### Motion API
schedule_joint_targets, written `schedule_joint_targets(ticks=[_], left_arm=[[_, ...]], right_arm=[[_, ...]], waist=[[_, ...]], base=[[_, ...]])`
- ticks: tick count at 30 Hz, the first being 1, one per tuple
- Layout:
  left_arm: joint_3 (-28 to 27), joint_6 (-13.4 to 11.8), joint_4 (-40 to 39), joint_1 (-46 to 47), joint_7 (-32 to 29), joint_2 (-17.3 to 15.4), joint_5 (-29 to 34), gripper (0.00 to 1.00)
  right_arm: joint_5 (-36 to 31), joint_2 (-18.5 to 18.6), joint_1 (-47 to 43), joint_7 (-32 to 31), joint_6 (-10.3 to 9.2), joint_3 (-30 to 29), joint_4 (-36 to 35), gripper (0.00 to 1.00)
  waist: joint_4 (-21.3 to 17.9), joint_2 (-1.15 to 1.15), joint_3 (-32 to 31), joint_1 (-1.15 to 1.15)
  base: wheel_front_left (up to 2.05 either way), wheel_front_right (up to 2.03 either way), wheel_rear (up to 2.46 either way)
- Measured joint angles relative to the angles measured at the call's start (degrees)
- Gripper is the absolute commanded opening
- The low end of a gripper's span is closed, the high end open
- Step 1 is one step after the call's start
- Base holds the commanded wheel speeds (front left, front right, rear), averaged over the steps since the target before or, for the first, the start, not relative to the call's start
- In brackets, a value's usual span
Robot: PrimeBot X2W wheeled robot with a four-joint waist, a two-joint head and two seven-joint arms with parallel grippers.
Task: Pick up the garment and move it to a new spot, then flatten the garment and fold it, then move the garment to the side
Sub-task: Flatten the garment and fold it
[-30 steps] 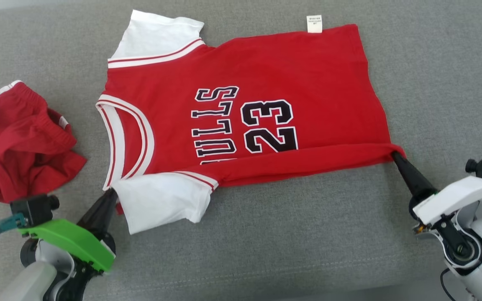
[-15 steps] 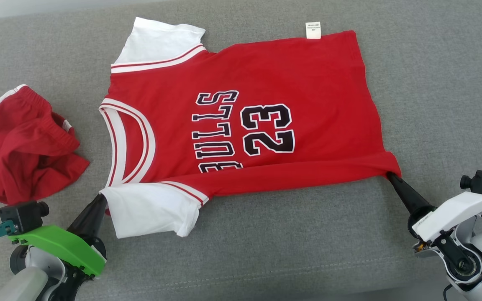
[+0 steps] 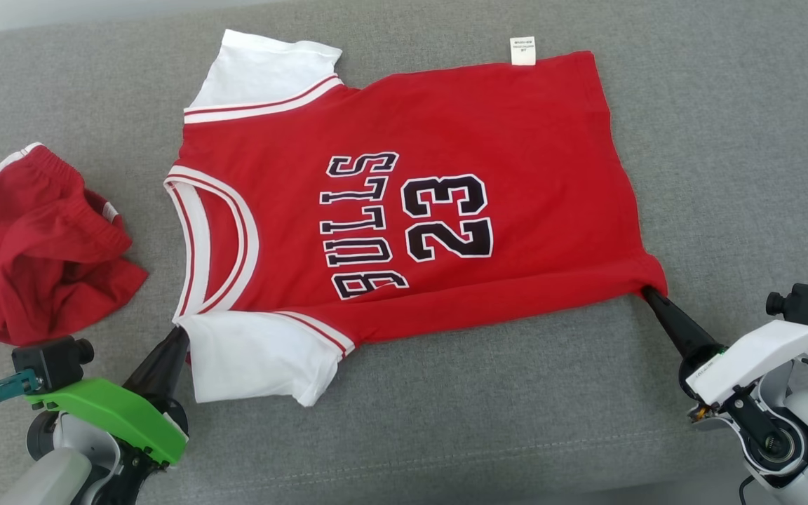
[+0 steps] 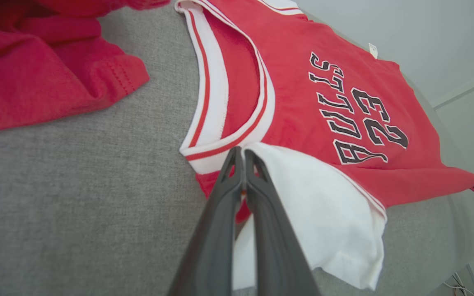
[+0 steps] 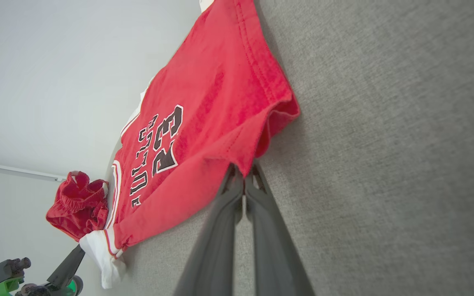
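Item: jersey (image 3: 411, 196), red, flat w/ print up on the grey surface (image 3: 726, 140) in front of me. Long axis runs L–R: neck to my left, hem to my right. I've got left pincer (image 3: 181, 335) clamped on near shoulder by the white sleeve, right pincer (image 3: 648, 293) clamped on near hem corner. Crumpled red shorts (image 3: 32, 245) far left, apart.

My left gripper (image 3: 181, 334) sits low at the near left, dark fingers pressed together and slanting up-right. My right gripper (image 3: 648, 292) mirrors it at the near right, fingers slanting up-left, both clamped on the garment (image 3: 404, 126) — forearms angled inward.
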State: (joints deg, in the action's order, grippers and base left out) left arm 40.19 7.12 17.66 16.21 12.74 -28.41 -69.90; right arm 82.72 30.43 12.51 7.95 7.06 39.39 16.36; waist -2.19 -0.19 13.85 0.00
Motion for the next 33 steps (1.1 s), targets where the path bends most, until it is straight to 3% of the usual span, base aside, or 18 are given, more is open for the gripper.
schedule_joint_targets(ticks=[1,2,3,4,5,6,13,25,33], left_arm=[[0.0,0.0,0.1,0.0,0.0,0.0,0.0,0.09],[0.0,0.0,0.3,0.0,0.0,0.0,0.0,0.35],[0.0,0.0,0.5,0.0,0.0,0.0,0.0,1.00],[-0.2,0.0,0.7,0.0,0.0,0.0,0.0,1.00],[-0.4,0.0,0.9,0.0,0.0,0.1,0.0,1.00],[-0.4,0.0,1.1,0.1,0.0,0.1,0.0,1.00],[0.6,-0.2,3.0,0.5,0.0,0.2,2.3,1.00],[-1.3,-4.8,4.2,1.7,1.5,-2.4,10.3,1.00],[-4.0,-5.4,0.1,1.0,1.5,-2.1,11.2,1.00]], right_arm=[[0.0,0.0,0.0,0.0,0.00,-0.1,0.0,0.00],[0.0,0.0,0.1,0.0,0.00,-0.2,0.0,0.00],[0.0,0.1,0.1,0.1,0.00,-0.3,0.0,0.00],[0.0,0.1,0.2,0.2,0.00,-0.4,0.0,0.07],[0.0,0.1,0.4,0.6,0.00,-0.4,0.0,0.39],[0.0,0.1,0.6,0.6,0.00,-0.5,0.0,0.97],[-1.5,0.0,1.3,2.6,0.00,-1.2,2.3,1.00],[-5.2,0.1,2.5,5.7,0.00,-4.1,4.1,1.00],[-8.2,0.0,2.2,6.2,0.00,-6.0,3.7,1.00]], waist=[[0.0,0.00,0.0,0.00],[0.0,0.00,0.0,0.00],[-0.1,0.00,0.1,0.00],[-0.1,0.00,0.1,0.00],[-0.1,0.00,0.1,0.00],[-0.2,0.00,0.1,0.00],[-0.3,0.00,0.1,0.00],[-0.2,0.00,0.2,0.00],[0.2,0.00,-0.1,0.00]], base=[[0.00,0.00,0.00],[0.00,0.00,0.00],[0.00,0.00,0.00],[0.00,0.00,0.00],[0.00,0.00,0.00],[0.00,0.00,0.00],[0.00,0.00,0.00],[0.00,0.00,0.00],[0.00,0.00,0.00]])
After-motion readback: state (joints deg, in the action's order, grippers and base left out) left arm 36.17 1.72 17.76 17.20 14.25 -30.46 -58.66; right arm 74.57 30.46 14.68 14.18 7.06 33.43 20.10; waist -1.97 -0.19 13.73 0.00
